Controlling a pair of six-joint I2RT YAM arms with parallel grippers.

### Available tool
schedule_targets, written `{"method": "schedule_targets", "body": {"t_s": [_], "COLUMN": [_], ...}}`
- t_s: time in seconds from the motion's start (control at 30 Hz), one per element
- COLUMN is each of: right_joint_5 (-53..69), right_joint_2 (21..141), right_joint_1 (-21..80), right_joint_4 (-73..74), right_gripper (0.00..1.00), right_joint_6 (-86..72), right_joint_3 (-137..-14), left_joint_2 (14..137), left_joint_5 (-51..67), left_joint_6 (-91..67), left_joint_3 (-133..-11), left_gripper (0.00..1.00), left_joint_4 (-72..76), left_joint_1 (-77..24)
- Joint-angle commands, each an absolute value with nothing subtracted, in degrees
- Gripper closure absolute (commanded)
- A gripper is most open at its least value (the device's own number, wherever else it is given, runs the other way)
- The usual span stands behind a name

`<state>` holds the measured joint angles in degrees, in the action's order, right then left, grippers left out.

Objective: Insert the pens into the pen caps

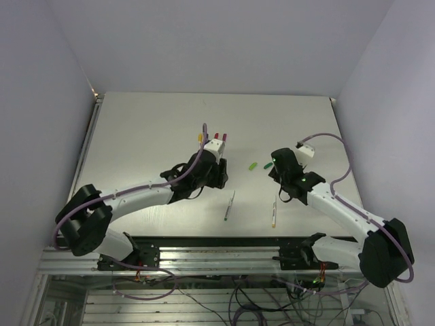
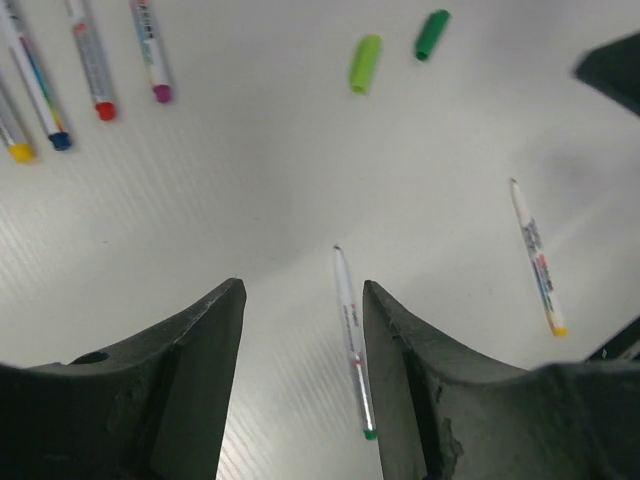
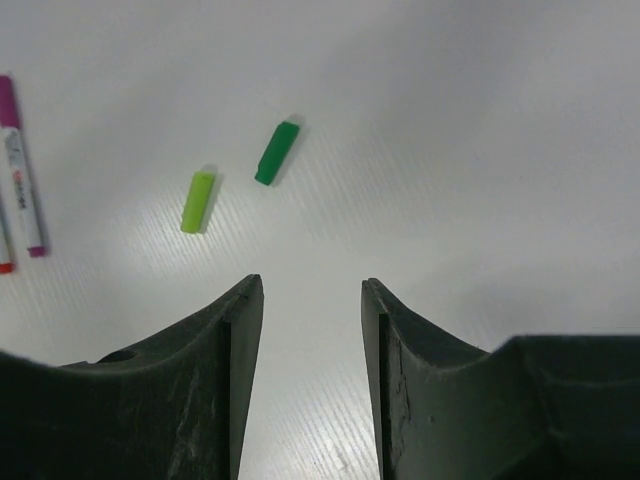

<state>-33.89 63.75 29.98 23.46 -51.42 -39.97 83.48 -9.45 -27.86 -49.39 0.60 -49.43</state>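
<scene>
Two uncapped pens lie on the table: one with a dark green tip (image 2: 352, 330) (image 1: 230, 206), one with a yellowish end (image 2: 537, 258) (image 1: 274, 210). A light green cap (image 2: 365, 62) (image 3: 198, 200) (image 1: 252, 165) and a dark green cap (image 2: 432, 33) (image 3: 277, 152) lie loose side by side. My left gripper (image 2: 303, 290) (image 1: 217, 178) is open and empty above the green-tipped pen, which shows between the jaws near the right finger. My right gripper (image 3: 311, 285) (image 1: 277, 171) is open and empty, just short of the two caps.
Several capped pens lie in a row at the back: yellow (image 2: 20, 152) (image 1: 201, 136), blue (image 2: 60, 140), red (image 2: 105, 110) (image 1: 216, 136), magenta (image 2: 162, 93) (image 3: 20, 170) (image 1: 223, 136). The two grippers hang close together mid-table.
</scene>
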Motion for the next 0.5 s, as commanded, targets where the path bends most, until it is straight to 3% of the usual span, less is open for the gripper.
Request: {"method": "schedule_targets", "body": {"t_s": [0.0, 0.1, 0.47], "right_joint_5": [-29.95, -29.16, -33.87], "right_joint_2": [67.41, 68.13, 72.15], "right_joint_1": [29.59, 29.61, 29.19], "right_joint_4": [21.47, 20.16, 19.37], "right_gripper": [0.57, 0.58, 0.59], "right_joint_6": [-49.26, -49.30, -47.07], "right_joint_3": [-40.70, -39.83, -43.04], "left_joint_2": [80.23, 80.19, 85.31], "left_joint_5": [-12.20, -14.17, -19.34], "left_joint_6": [-29.54, -29.79, -30.51], "left_joint_3": [-46.87, -46.33, -46.84], "left_gripper": [0.39, 0.33, 0.34], "left_joint_4": [1.75, 0.95, -1.26], "left_joint_1": [-53.31, -56.29, -63.12]}}
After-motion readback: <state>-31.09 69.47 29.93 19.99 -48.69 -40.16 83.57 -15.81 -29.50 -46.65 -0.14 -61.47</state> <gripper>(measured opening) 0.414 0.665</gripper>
